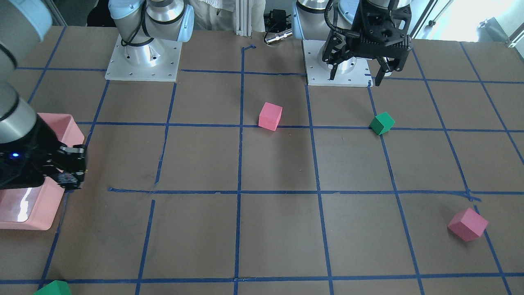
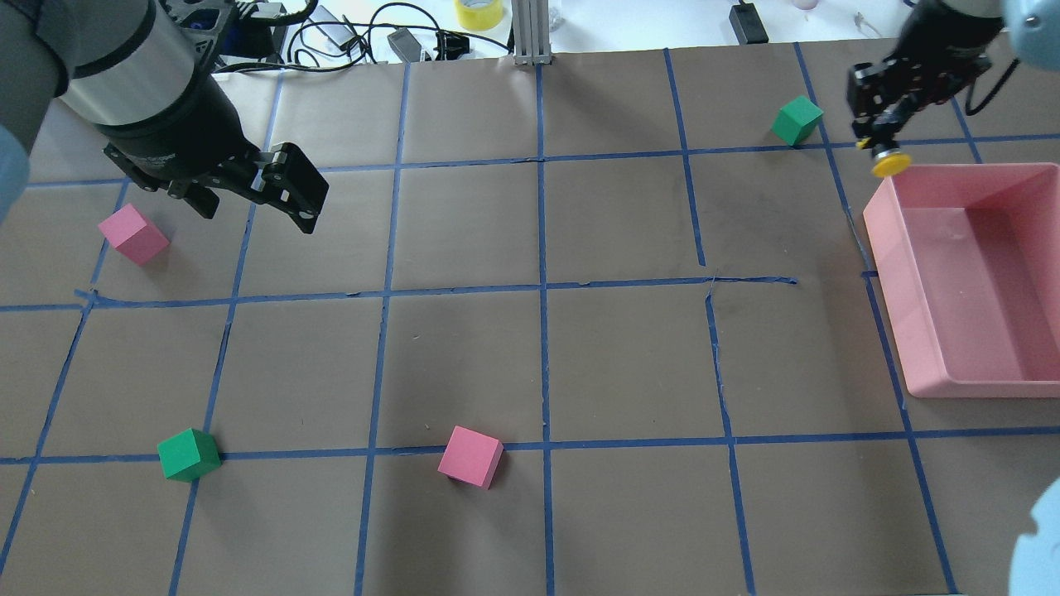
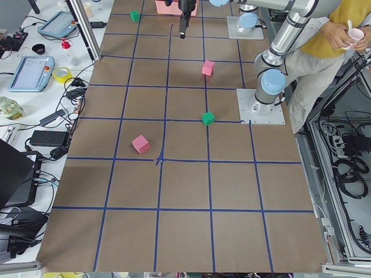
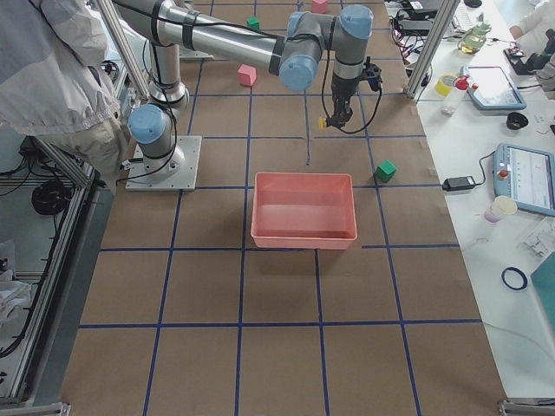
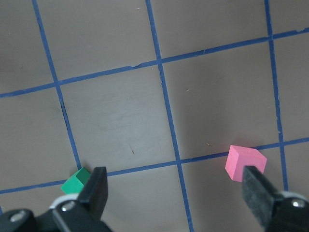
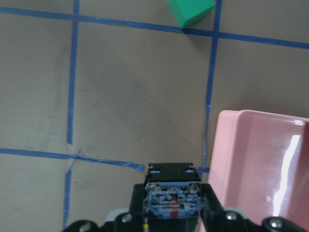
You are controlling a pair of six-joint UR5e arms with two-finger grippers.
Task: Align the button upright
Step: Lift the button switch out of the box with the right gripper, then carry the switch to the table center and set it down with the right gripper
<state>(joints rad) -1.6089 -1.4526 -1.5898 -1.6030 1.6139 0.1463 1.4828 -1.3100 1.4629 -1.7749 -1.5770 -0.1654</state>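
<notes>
**Operator:** What can't you make out?

**Annotator:** Mostly your button (image 2: 891, 164). Overhead you get only the yellow cap, poking out past the tips of the right gripper (image 2: 879, 147). The neck and base are buried between the fingers. The right wrist view flips that: the base and its contacts face the lens and the cap is hidden. In the front-facing view it's a dark smudge in the fingers. In the left side view I can't make it out. The pink tray (image 2: 898, 290) runs off the overhead frame at 3 o'clock, and the right arm covers part of it in the front-facing view. The green cube (image 2: 797, 120) is cropped by the bottom edge there, at 7 o'clock.

**Operator:** And the hands?

**Annotator:** Your right gripper is clamped on the button, with nothing else in it. Overhead it hangs at 2 o'clock of the table, off the surface, with the cap by the tray's 11 o'clock corner. The right side view shows it apart from the tray's rim. The green cube sits at 10 o'clock from the button, near but not touching. The left gripper (image 5: 177, 193) is spread wide and holds nothing, at 10 o'clock overhead above bare table. A pink cube (image 2: 132, 234) lies at its 9 o'clock, apart. I can't tell you whether the button sits straight in the grip.
</notes>
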